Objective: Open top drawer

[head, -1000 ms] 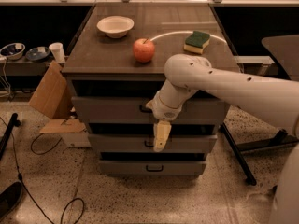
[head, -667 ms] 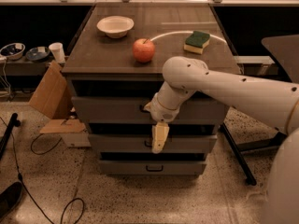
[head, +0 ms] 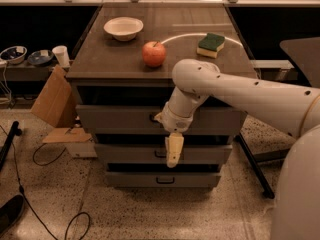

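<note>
The top drawer (head: 110, 119) is the widest grey front of the cabinet, just under the tabletop, with a dark gap above it. Its small dark bar handle (head: 152, 117) is partly covered by my wrist. My gripper (head: 173, 155) hangs downward from the white arm, right of that handle and in front of the middle drawer (head: 125, 154). It overlaps the middle drawer's handle. The bottom drawer (head: 200, 179) is below it.
On the cabinet top (head: 100, 59) are a white bowl (head: 123, 27), a red apple (head: 154, 53) and a green-and-yellow sponge (head: 210, 44). Cardboard (head: 50, 99) leans at the left. Cables (head: 30, 204) lie on the floor. A dark table (head: 302, 49) and its leg stand to the right.
The arm has shifted slightly to the left and the gripper has dropped a little. The drawer fronts look unchanged.
</note>
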`<state>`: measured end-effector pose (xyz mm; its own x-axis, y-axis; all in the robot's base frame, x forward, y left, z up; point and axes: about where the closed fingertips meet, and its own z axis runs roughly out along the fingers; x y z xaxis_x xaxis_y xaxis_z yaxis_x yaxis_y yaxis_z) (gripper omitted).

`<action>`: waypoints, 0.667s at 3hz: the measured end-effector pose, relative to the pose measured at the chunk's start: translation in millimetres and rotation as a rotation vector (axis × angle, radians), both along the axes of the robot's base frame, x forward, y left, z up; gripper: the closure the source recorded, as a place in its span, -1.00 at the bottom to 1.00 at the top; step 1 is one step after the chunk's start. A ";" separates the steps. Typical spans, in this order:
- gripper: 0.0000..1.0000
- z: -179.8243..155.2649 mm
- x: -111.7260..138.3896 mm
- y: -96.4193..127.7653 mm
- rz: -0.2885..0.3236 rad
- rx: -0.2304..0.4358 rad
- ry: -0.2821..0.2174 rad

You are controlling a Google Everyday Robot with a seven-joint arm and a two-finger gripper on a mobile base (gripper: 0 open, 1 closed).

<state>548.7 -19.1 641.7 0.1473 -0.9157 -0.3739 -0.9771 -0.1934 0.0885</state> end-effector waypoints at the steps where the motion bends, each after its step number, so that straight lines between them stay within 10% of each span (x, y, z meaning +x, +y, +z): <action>1: -1.00 3.2 -13.0 -15.3 0.002 -0.045 0.044; 2: -1.00 7.1 -26.1 -31.5 -0.001 -0.090 0.088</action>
<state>522.5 -50.6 648.8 0.1165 -0.9463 -0.3017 -0.9650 -0.1797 0.1911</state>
